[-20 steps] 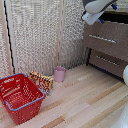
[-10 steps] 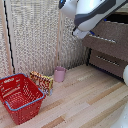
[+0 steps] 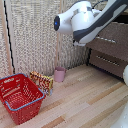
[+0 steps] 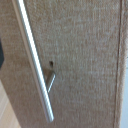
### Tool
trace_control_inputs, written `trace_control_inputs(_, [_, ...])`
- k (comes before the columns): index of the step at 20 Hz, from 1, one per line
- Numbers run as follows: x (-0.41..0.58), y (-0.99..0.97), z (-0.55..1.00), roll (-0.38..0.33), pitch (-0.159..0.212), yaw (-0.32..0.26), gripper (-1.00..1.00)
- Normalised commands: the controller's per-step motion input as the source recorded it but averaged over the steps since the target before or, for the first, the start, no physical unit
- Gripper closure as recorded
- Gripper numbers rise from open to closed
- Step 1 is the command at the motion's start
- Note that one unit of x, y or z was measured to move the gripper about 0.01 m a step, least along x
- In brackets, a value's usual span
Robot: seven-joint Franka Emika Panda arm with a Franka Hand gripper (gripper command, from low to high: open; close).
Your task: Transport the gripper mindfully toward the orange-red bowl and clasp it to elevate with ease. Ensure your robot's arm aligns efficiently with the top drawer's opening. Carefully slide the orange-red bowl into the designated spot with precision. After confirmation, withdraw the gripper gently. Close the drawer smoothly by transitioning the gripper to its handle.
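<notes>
The orange-red bowl shows in neither view. My arm [image 3: 90, 22] hangs large across the upper right of the exterior view, in front of the grey-brown cabinet. The top drawer [image 3: 116, 44] shows partly below the arm, with its handle [image 3: 107, 39] a thin silver line. In the wrist view the drawer front [image 4: 85, 55] fills the picture from very close. The silver bar handle [image 4: 34, 65] runs slantwise across it on a small metal post. A dark sliver at that picture's edge may be a fingertip. The gripper's jaws do not show.
A big red wire-mesh basket [image 3: 20, 97] with a blue rim stands on the wood floor at the exterior view's left. Beside it are a striped orange object [image 3: 42, 80] and a pale pink cup [image 3: 59, 74]. A lower drawer [image 3: 107, 64] sits under the top one.
The arm has swung from the top right corner toward the exterior view's left and down, and now covers much more of the cabinet. The basket and the cup have not moved.
</notes>
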Motion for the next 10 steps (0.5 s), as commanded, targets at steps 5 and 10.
trace_control_inputs(5, [0.194, -0.39, -0.11, -0.099, 0.02, 0.183, -1.0])
trace_control_inputs(10, [0.185, -0.48, 0.0, 0.018, 0.0, 0.153, -1.0])
